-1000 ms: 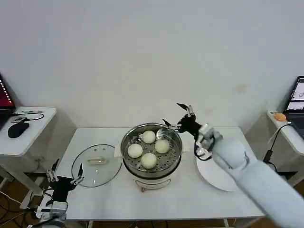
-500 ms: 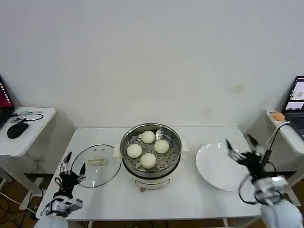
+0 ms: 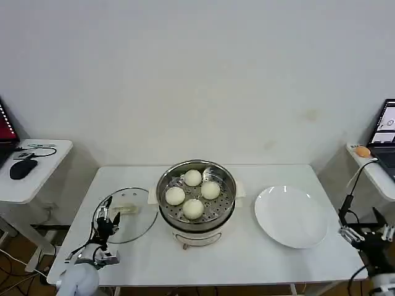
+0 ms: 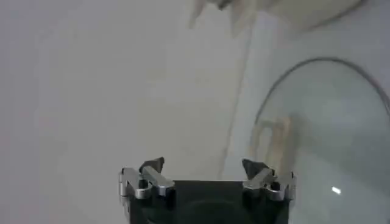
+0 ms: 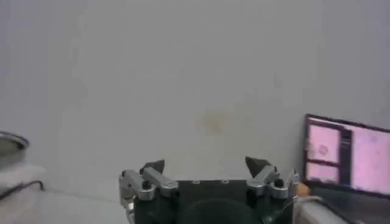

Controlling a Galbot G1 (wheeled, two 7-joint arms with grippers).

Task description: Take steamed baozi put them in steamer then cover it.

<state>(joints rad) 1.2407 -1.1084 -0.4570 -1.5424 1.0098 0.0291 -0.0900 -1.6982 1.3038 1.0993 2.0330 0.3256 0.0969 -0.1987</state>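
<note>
Glass is what your next move turns on: the cover [image 3: 124, 214] lies flat on the table [image 3: 247, 253] at the lower left of the head view, just beside the steamer [image 3: 196, 196], which sits in the middle. All four baozi [image 3: 193, 208] are already on the perforated tray inside, so by my reading only the covering is left.

Your left pincer [image 3: 105, 221] is at the near left edge of the cover, over its rim, with the jaws spread wide and nothing between them. From it, the cover's pale bar handle [image 3: 126, 209] lies just up and to the right in the head view, toward the steamer. That handle runs roughly left to right across the frame. In the left wrist view the handle [image 4: 272, 143] shows ahead of the pincer [image 4: 203, 170] and off to the side of one fingertip, not centred between the two, so I judge you will need to shift sideways and line the jaws across the bar before closing.

Your right pincer [image 3: 369, 233] is held high above table level, at the lower right corner of the head view, past the white plate [image 3: 291, 217], jaws also wide and holding nothing. It is well apart from the cover, so the left arm is plainly the nearer one.
</note>
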